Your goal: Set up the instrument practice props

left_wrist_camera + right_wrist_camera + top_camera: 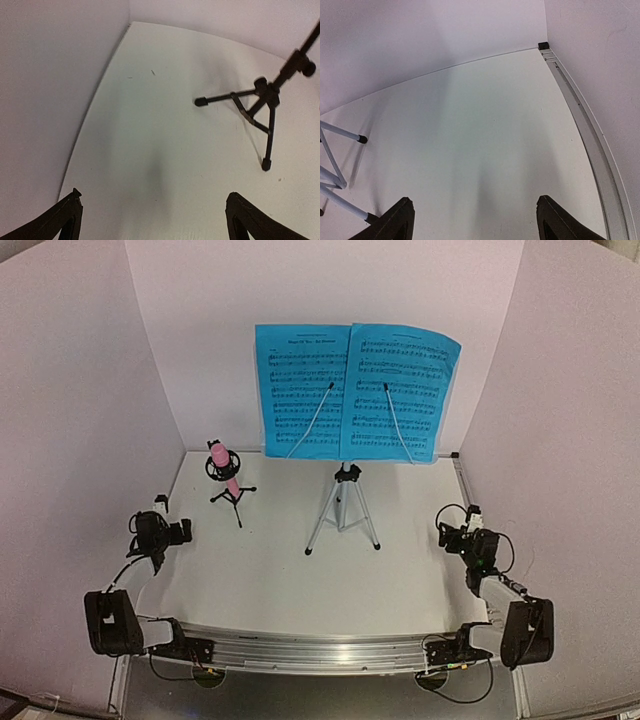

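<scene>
A music stand (343, 508) on a silver tripod stands mid-table (270, 585), toward the far edge, with two bright blue music sheets (302, 390) side by side on its desk. Nearer the far left corner, a pink microphone (222, 462) sits tilted in a small black tripod mic holder (233, 497). The left fingers (65, 220) by the left edge and the right fingers (395, 222) by the right edge are spread wide, gripping nothing.
</scene>
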### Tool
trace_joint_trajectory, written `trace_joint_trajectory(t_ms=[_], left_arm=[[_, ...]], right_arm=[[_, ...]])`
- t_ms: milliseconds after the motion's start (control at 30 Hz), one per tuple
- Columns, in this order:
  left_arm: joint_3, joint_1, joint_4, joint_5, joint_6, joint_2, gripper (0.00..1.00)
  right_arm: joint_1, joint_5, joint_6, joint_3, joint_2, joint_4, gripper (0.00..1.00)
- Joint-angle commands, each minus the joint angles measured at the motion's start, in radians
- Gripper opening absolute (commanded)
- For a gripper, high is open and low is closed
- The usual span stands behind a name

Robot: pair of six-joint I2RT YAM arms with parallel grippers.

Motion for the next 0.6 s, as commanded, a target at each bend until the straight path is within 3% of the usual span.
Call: trace_joint_trajectory(t_ms=[0, 100, 333, 567], left_arm=[[-0.059, 0.005, 0.133, 0.138, 0.169, 0.039, 1.00], [-0.054, 0.004, 0.188, 0.062, 0.074, 0.068, 1.00], [-0.091, 0.005, 0.295, 0.043, -0.096, 0.074, 1.00], [-0.156, 0.005, 0.447, 0.048, -0.128, 0.070, 1.00]], right_arm=[[-0.009, 0.040, -0.065, -0.115, -0.025, 0.169, 0.82], [-0.008, 0.066, -0.061, -0.163, -0.038, 0.205, 0.82], [-0.009, 0.041, -0.066, -0.165, -0.020, 0.229, 0.82], [-0.009, 0.039, -0.064, -0.171, -0.024, 0.237, 0.82]])
